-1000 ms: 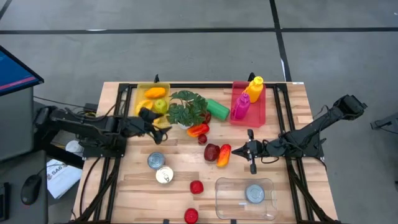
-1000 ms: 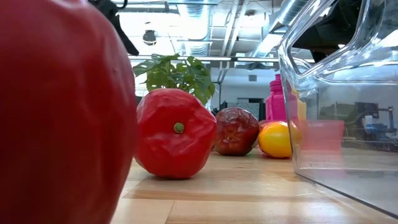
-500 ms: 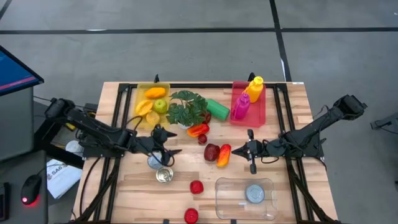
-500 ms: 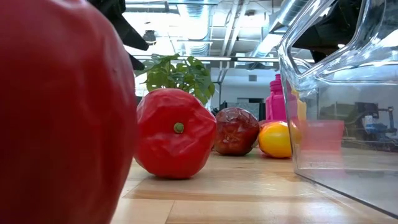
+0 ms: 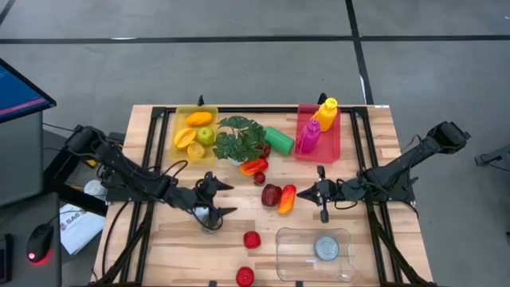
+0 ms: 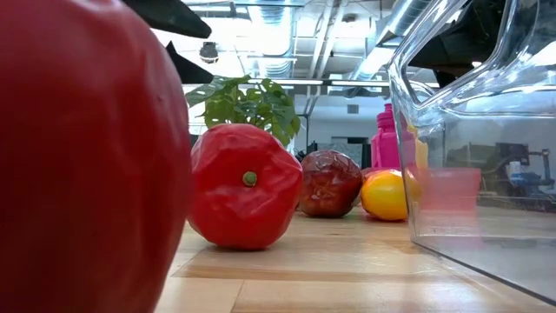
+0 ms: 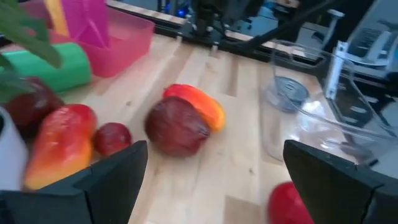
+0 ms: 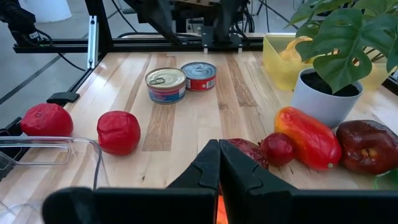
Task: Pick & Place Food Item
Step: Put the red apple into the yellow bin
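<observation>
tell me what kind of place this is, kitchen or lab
Most likely a robotics lab, not a kitchen: a wooden table framed in black rails, toy-like food such as the red pepper, and an open industrial ceiling behind.

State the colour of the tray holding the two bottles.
Pink; the tray shows best in the high view.

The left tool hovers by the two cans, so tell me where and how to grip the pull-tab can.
Grip the pull-tab can across its round side wall, coming straight down from above: it stands upright, lid up. The second can sits close beside it, so the fingers of the open left tool should probably go on the sides clear of that neighbour.
</observation>
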Action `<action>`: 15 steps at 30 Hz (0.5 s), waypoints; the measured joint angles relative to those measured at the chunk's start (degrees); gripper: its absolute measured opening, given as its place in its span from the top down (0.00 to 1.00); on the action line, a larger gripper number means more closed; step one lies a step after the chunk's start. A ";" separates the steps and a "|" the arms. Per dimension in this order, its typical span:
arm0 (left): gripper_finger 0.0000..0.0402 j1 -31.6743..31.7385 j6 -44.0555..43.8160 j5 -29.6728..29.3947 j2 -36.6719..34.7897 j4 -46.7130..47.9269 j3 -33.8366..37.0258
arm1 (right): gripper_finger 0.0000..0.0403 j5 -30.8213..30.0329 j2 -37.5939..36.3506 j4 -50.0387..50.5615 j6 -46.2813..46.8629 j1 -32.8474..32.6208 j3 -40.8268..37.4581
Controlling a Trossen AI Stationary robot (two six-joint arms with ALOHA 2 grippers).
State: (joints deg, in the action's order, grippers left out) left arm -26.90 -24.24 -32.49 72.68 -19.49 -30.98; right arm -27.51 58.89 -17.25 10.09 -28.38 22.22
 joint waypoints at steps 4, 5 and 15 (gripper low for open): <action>0.09 -2.16 0.02 0.00 2.02 -3.16 0.00 | 1.00 0.00 0.00 -0.94 -0.02 0.00 0.00; 0.09 -2.67 0.02 0.00 2.59 -4.04 0.00 | 1.00 0.00 0.00 -1.97 0.00 0.00 0.00; 0.09 -7.47 10.42 -0.04 10.89 -25.18 0.02 | 1.00 0.00 0.19 -6.00 0.00 -0.11 0.00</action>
State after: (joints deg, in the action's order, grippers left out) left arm -34.37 -13.82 -32.53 83.58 -44.67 -30.96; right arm -27.51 59.09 -23.25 10.09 -28.49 22.22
